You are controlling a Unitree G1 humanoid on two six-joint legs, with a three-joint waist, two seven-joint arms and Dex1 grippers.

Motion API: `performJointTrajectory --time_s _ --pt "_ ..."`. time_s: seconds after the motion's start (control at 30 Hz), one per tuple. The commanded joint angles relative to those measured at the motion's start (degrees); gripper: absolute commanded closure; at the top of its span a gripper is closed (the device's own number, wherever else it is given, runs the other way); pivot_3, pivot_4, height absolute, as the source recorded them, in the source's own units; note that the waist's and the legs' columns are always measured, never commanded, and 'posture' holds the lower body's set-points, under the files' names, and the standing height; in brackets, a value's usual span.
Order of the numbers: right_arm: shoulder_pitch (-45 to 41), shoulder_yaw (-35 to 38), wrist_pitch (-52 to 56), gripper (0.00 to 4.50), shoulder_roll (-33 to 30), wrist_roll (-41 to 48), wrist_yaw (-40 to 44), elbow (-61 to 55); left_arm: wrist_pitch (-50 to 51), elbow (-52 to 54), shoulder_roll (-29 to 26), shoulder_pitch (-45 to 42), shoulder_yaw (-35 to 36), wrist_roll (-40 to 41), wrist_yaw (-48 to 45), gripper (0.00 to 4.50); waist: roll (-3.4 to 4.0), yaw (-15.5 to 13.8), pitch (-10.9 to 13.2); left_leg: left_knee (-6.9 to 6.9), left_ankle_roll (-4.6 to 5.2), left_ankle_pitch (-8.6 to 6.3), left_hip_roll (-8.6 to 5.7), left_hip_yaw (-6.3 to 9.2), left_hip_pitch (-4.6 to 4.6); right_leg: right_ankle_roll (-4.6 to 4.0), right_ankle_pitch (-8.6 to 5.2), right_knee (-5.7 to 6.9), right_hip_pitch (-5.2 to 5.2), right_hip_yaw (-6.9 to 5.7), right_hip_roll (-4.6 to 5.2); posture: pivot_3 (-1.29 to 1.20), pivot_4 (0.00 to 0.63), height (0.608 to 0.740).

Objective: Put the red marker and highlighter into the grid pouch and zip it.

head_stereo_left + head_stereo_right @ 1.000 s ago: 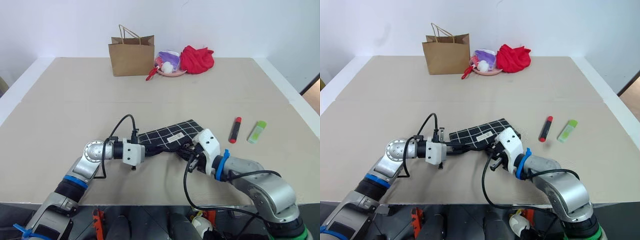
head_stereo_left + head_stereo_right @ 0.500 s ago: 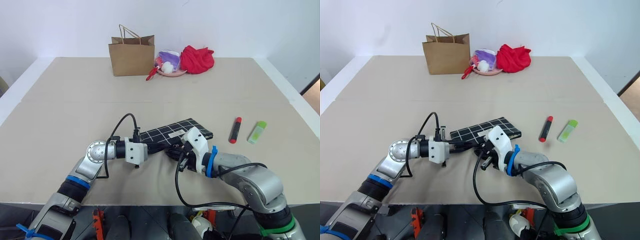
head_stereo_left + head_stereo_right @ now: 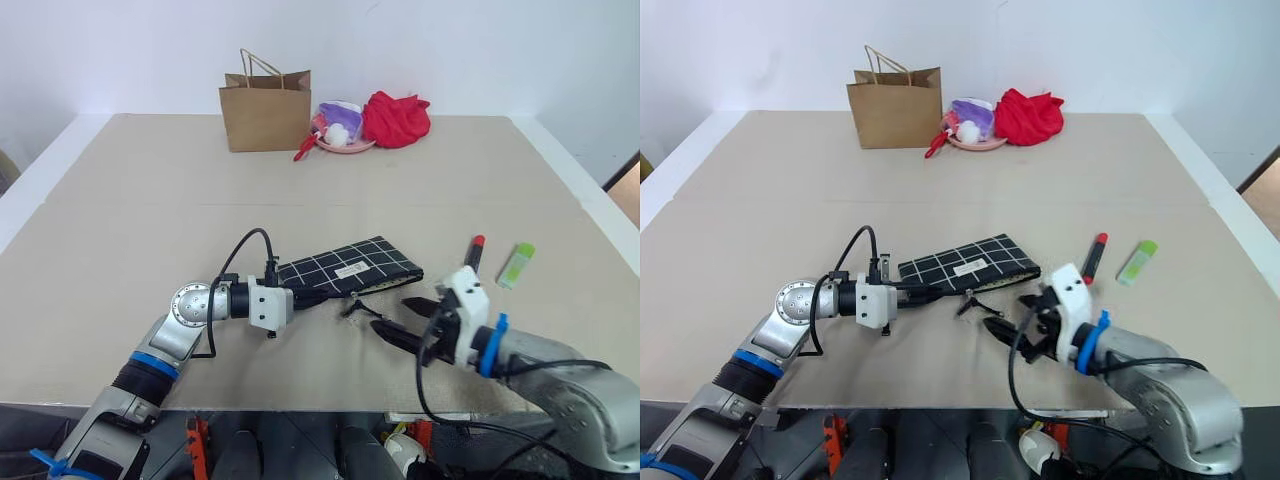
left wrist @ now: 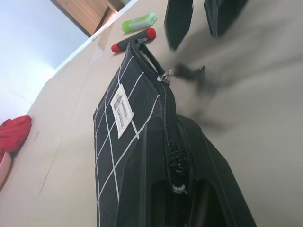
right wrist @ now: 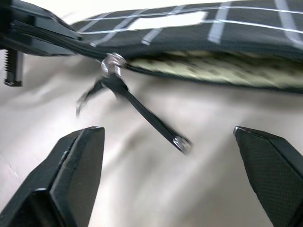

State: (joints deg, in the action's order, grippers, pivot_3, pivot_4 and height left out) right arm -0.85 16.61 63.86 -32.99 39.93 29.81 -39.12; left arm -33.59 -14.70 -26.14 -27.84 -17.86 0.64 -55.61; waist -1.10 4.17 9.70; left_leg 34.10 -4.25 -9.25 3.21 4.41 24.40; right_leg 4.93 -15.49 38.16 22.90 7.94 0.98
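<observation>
Having released the zipper pull cord [image 5: 142,113], right claw [image 3: 409,318] now withdrawn, open.

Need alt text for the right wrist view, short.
The right gripper is open, its two black fingers wide apart over the tan table. Between and beyond them the grid pouch lies partly unzipped, its pull cord trailing loose on the table. The left gripper clamps the pouch's end.

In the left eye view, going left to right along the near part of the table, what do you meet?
Left end effector → grid pouch → right end effector → red marker → highlighter.
</observation>
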Motion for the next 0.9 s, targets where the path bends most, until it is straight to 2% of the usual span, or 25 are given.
performJointTrajectory --time_s 0.03,0.17,0.3,0.47,0.67,0.8,0.9 --pt "-0.4 7.0 -1.1 0.05 -0.7 0.8 -2.8 0.4 -0.7 0.6 0.1 -1.3 0.7 1.6 -0.4 4.50 0.00 0.0 0.0 0.00 0.00 0.00 0.00 0.00 -0.01 -0.01 0.02 0.00 0.00 0.00 0.00 0.00 0.150 0.740" --pt "-4.8 7.8 -4.4 0.05 -0.1 -5.8 -10.4 5.9 -0.7 0.8 0.3 -1.0 0.5 1.7 -0.7 4.50 0.00 0.1 0.0 0.08 0.00 0.00 0.00 -0.01 -0.01 -0.02 0.05 0.00 -0.01 0.01 0.01 0.00 0.150 0.740" --pt "-9.6 3.7 -9.8 0.05 1.3 -14.7 -18.2 11.6 -0.6 1.0 0.5 -0.8 0.5 1.8 -1.1 4.50 0.00 0.1 0.0 0.09 0.01 0.01 0.00 -0.02 -0.02 -0.01 0.08 0.00 0.00 0.01 0.00 0.00 0.150 0.740" --pt "-14.5 2.5 -14.8 0.05 6.6 -21.2 -26.0 19.6 -0.6 1.1 0.6 -0.7 0.5 1.8 -1.1 4.50 0.01 0.1 0.0 -0.02 0.01 0.01 -0.01 -0.01 0.01 -0.01 -0.01 0.00 0.01 0.01 -0.01 0.00 0.150 0.740" --pt "-17.5 0.3 -18.2 0.05 10.9 -25.6 -29.7 27.9 -0.4 1.6 0.8 -0.7 0.5 1.6 -0.7 4.50 0.03 0.1 0.0 -0.12 0.02 0.00 -0.02 0.00 0.03 -0.03 -0.03 0.00 0.05 0.00 -0.01 0.00 0.150 0.740" --pt "-17.2 0.1 -15.7 0.05 12.7 -26.1 -30.6 28.7 -0.4 1.4 0.9 -1.0 0.9 1.5 -0.2 4.50 0.06 0.1 0.0 -0.12 0.02 0.00 -0.02 0.00 0.03 -0.04 -0.03 0.00 0.06 0.01 0.00 0.00 0.150 0.740" --pt "-16.3 0.7 -13.9 0.86 13.9 -26.2 -31.7 27.9 0.3 1.2 1.3 -1.3 1.6 1.7 0.8 4.50 0.07 0.1 0.0 -0.11 0.02 0.00 -0.02 0.00 0.01 -0.04 -0.02 0.00 0.04 0.01 0.00 0.00 0.150 0.740"
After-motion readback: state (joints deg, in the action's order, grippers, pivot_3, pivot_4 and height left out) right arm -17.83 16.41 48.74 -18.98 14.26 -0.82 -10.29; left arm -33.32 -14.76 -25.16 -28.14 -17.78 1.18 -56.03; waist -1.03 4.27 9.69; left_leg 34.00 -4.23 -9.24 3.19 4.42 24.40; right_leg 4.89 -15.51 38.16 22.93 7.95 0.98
